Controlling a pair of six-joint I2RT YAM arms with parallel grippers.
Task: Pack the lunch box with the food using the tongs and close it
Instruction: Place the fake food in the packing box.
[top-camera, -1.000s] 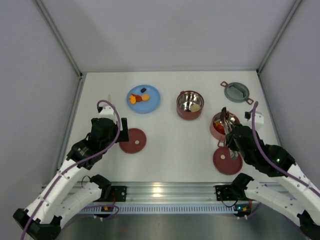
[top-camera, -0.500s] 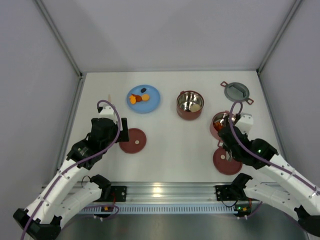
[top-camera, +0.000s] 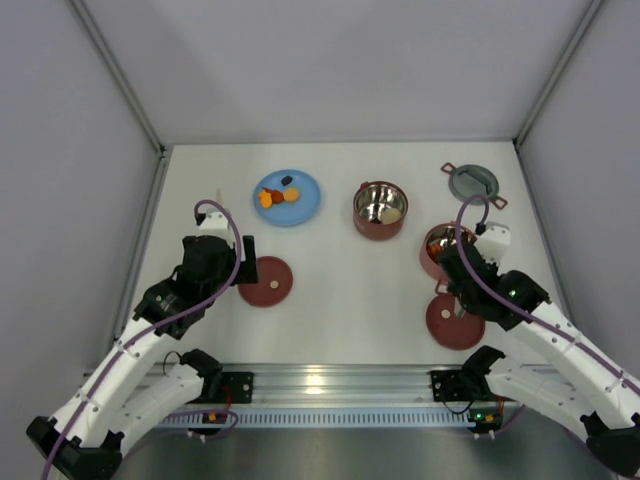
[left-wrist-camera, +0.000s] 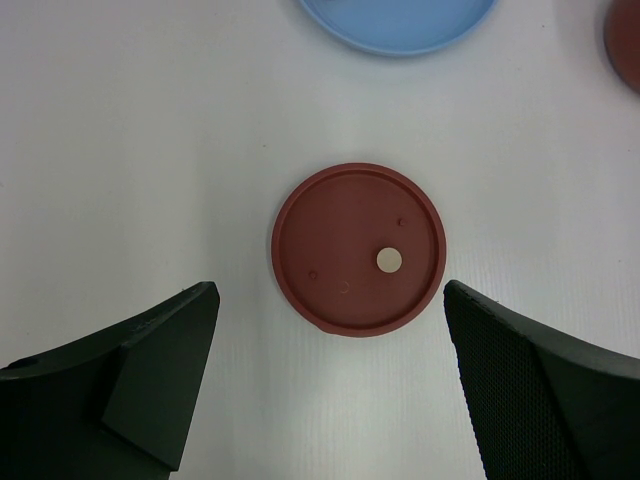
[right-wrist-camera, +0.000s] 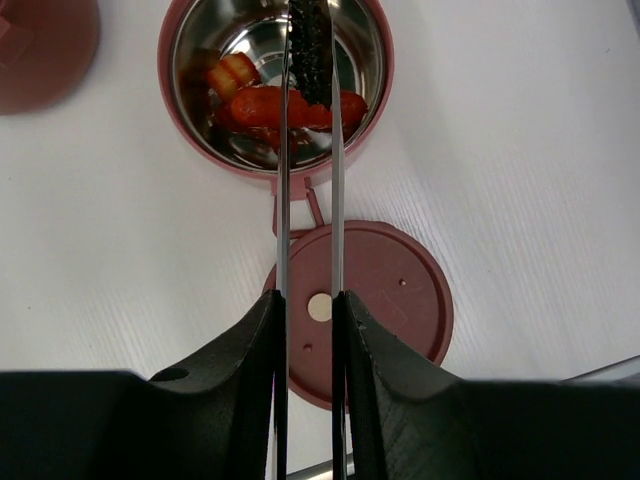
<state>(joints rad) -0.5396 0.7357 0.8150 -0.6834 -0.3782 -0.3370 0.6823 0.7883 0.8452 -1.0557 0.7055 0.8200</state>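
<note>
The right gripper (right-wrist-camera: 308, 300) is shut on the silver tongs (right-wrist-camera: 283, 200), one arm against each finger. Between their tips the tongs pinch a black piece of food (right-wrist-camera: 308, 50), which sits over a dark-red lunch box bowl (right-wrist-camera: 385, 70) holding orange and brown pieces (right-wrist-camera: 270, 105). In the top view that bowl (top-camera: 432, 255) is at the right, partly under the right gripper (top-camera: 455, 262). A second bowl (top-camera: 358, 215) with a cream piece stands mid-table. The left gripper (left-wrist-camera: 330, 300) hangs open above a dark-red lid (left-wrist-camera: 350, 230).
A light-blue plate (top-camera: 305, 205) at the back left carries orange and black pieces (top-camera: 275, 196). The grey two-eared cover (top-camera: 472, 183) lies at the back right. Another dark-red lid (top-camera: 455, 322) lies just in front of the right bowl. Grey walls enclose the table.
The right wrist has dropped a little over the right bowl, bringing the tongs with it. The left arm has not moved.
</note>
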